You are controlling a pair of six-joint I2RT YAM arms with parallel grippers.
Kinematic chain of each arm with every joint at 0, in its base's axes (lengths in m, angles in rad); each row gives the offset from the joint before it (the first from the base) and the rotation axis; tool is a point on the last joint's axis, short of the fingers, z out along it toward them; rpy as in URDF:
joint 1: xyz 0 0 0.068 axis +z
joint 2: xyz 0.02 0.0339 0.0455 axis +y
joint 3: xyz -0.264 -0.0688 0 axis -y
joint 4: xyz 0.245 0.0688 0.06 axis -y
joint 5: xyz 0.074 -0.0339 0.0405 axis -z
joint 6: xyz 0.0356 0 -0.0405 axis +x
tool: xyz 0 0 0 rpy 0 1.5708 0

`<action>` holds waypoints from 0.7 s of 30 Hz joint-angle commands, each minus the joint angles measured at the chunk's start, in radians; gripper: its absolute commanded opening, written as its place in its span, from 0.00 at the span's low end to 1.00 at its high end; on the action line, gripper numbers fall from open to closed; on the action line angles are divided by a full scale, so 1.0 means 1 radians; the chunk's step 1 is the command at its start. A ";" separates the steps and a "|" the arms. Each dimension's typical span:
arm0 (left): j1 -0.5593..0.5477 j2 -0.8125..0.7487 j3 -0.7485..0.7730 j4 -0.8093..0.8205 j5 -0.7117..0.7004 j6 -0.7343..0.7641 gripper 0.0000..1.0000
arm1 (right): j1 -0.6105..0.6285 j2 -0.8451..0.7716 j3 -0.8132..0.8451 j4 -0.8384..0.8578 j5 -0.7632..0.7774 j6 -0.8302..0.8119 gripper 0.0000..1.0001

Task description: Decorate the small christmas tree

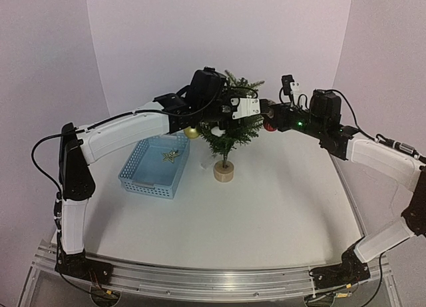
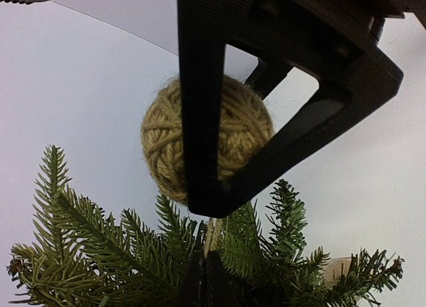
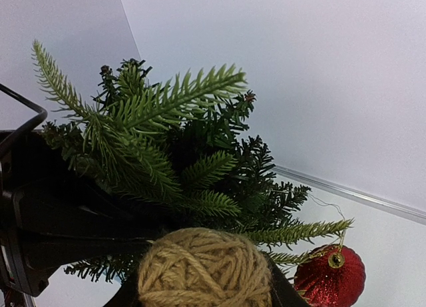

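White worktop (image 1: 266,200), small tree (image 1: 229,130).
Right fingers (image 2: 200,120) grip a yarn ball (image 3: 203,267) just beside the tree; left fingers (image 2: 203,280) shut on the ball's string.

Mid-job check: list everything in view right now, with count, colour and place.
small christmas tree: one, dark green on a pale wooden disc, upright at table centre
yarn ball: one, tan, by the upper branches
red bauble: one, glittery red, gold cap, hanging on the tree's right side
gold bauble: one, gold, tree's left side
white bauble: one, white, low on the tree's front
basket: one, light blue, left of the tree
star: one, gold-looking, inside the basket
table: one, white
left gripper: one, black, shut on the yarn ball's string
right gripper: one, black, closed on the yarn ball
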 commanded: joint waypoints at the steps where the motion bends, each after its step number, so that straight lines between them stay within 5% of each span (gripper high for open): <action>1: 0.006 -0.085 -0.026 0.004 0.014 0.009 0.00 | -0.009 -0.034 -0.012 0.033 -0.006 0.012 0.10; 21: 0.005 -0.126 -0.077 -0.032 0.079 0.026 0.00 | -0.010 -0.051 -0.074 0.041 -0.087 0.006 0.09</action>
